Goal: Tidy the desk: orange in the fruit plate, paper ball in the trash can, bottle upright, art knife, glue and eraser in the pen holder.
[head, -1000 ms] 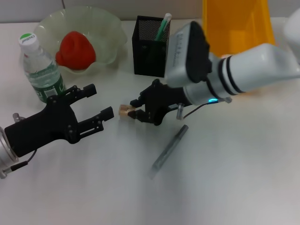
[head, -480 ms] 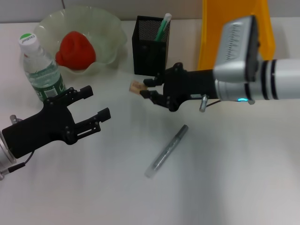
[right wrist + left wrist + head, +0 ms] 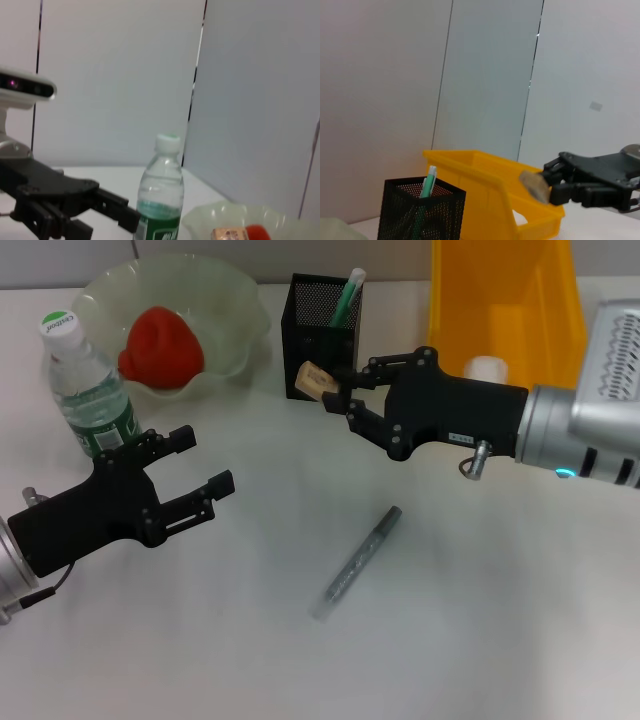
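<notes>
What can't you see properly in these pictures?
- Trash can: its top is cut off by the head view's edge, and the right gripper covers part of it.
- Pen holder: the mesh hides its inside.
- Eraser: cut off by the right wrist view's edge.

The orange (image 3: 160, 348), red-orange and lumpy, sits in the plate (image 3: 230, 300), a pale green bowl with a wavy rim at the desk's far left corner. The bottle (image 3: 88, 385) stands upright just in front of the plate, white cap up. The black mesh holder (image 3: 318, 350) stands at the far edge with the green knife (image 3: 347, 295) upright inside. The tan eraser (image 3: 314, 380) is in the air just before the holder's near wall. The yellow can (image 3: 500, 300) stands right of the holder. The grey glue (image 3: 358, 560) lies slanted mid-desk.
</notes>
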You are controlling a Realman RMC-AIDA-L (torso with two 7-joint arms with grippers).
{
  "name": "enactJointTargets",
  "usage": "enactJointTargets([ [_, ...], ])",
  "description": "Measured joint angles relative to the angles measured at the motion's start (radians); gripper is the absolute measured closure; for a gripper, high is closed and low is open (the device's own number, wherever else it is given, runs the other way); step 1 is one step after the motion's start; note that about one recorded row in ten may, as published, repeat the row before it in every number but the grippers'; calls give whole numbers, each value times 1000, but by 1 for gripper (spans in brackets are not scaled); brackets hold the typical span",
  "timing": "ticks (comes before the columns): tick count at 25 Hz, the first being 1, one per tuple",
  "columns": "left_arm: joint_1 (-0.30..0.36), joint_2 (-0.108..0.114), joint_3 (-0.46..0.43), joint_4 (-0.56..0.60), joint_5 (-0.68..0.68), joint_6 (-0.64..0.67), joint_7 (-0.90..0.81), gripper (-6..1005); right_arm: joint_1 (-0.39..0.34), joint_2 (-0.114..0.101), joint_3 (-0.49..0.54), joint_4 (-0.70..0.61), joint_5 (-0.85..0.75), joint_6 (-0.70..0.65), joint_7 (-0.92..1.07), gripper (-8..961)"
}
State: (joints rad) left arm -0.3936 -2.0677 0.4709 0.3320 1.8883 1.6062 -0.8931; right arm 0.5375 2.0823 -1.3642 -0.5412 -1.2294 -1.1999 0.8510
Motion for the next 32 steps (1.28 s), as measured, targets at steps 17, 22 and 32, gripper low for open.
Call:
enactJointTargets([
  [17, -16, -3, -9, -31, -2, -8, 26, 213, 88, 6, 61, 111, 183, 108, -171, 728],
  [22, -17, -3, -9, -31, -2, -6, 26, 213, 148, 6, 63, 142, 197, 192, -179, 725],
  [32, -25, -3, -9, -53, -13, -4, 26, 213, 240, 6, 67, 199, 203, 320, -171, 718],
])
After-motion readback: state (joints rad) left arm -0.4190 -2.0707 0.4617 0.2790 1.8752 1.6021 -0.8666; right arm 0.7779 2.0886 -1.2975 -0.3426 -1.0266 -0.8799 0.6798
